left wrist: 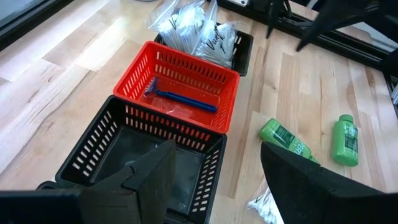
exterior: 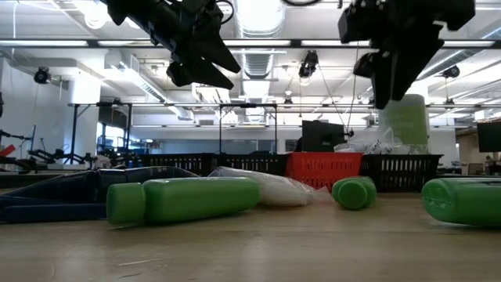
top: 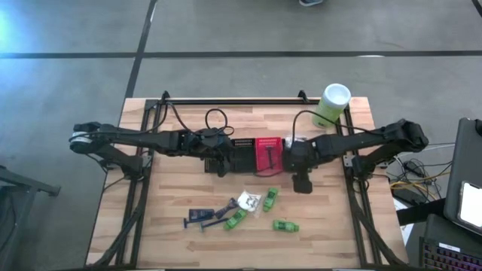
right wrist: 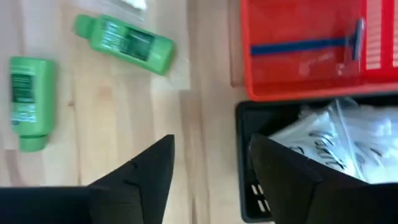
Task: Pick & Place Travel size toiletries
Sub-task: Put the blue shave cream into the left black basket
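Note:
Three bright green bottles [top: 269,199] [top: 235,220] [top: 285,226] lie on their sides on the near half of the table. A white packet [top: 248,200] and dark razor sticks [top: 205,218] lie beside them. A blue razor [left wrist: 180,99] lies in the red basket [top: 269,154], and white packets [right wrist: 329,146] fill the black basket [right wrist: 249,155] to its right. My left gripper [left wrist: 217,149] hovers open over another black basket [left wrist: 99,143], which stands left of the red one. My right gripper [right wrist: 211,140] hovers open, empty, at the near edge of the packet basket.
A tall pale-green canister with a white lid [top: 333,104] stands at the table's far right corner. The four baskets sit in a row mid-table. Bare wood [top: 339,226] lies near and right of the bottles. A laptop [top: 467,196] is off the table's right side.

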